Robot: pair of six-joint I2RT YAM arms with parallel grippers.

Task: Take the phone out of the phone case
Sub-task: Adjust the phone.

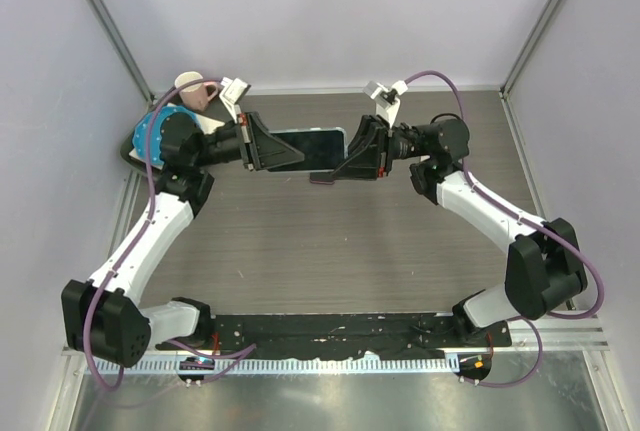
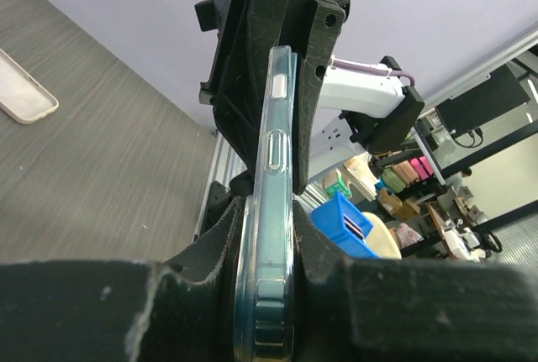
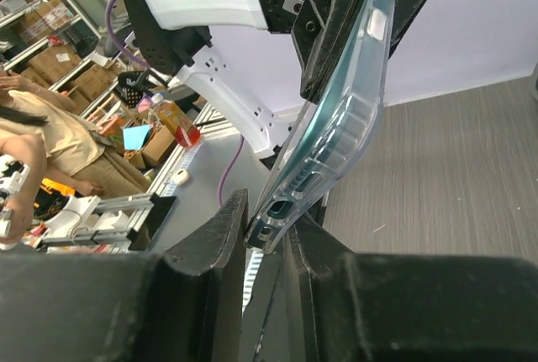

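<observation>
Both arms meet over the far middle of the table, and the phone hangs between them, off the wood, lying left to right. My left gripper is clamped on its left end, and my right gripper is clamped on its right end. On the left wrist view I see it edge-on: the clear phone case wraps the teal body, the side buttons face the camera, and a black finger presses on each flat face. The right wrist view gives me the same from the other end, with the case's corner pinched between the two pads and the phone seated inside. A pale flat rounded piece lies on the table, well apart. At the far left a pink mug stands near a blue roll
</observation>
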